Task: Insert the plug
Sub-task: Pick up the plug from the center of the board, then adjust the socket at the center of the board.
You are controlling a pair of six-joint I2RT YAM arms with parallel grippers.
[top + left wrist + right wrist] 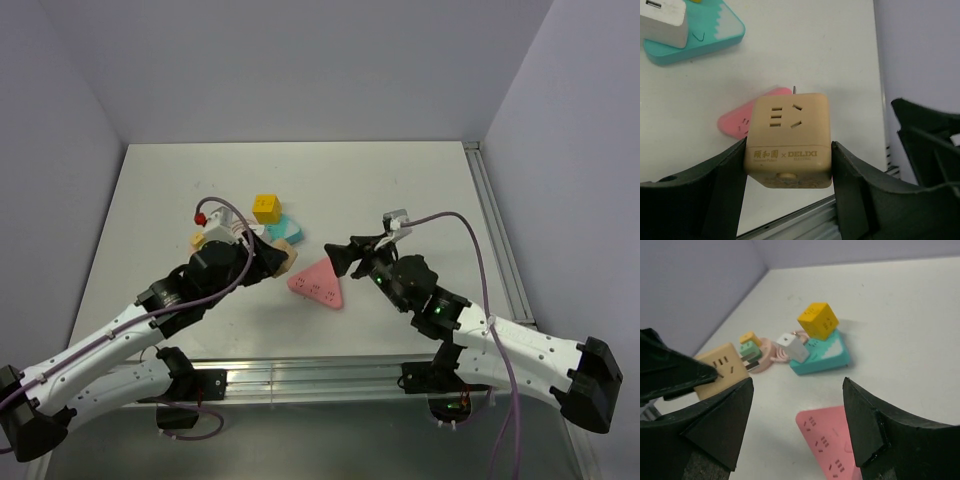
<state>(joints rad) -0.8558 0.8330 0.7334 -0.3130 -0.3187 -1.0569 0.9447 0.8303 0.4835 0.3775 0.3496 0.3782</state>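
- Tan socket cube (787, 135) is sitting clamped between the left fingers (722, 175), slotted face showing in the left wrist view.
- Pink triangular power strip (318, 283) is lying flat on the desk, between the two arms and just past the tan cube.
- Yellow cube (817, 320) is standing on the teal socket base (825, 357). The white block (792, 346) is leaning at the base's left edge.
- Small orange-yellow piece (750, 337) and a coil of pink cord (771, 354) are lying beside the white block.
- A red-tipped part (200, 216) is showing by the left wrist; too small to tell what it is.
- Desk (400, 190) is plain white. A metal rail (300, 375) is running along the near edge and another down the right side.
- Pale lavender walls (300, 60) are closing in the desk on three sides.
- Plug (748, 349) is the tan cube itself, with its metal prongs showing. Its prongs are not in a slot.
- Plug is held in the left fingers' grip.
- Right fingers (875, 425) are spread wide, gripping nothing, hanging over the pink strip and well apart from the plug.
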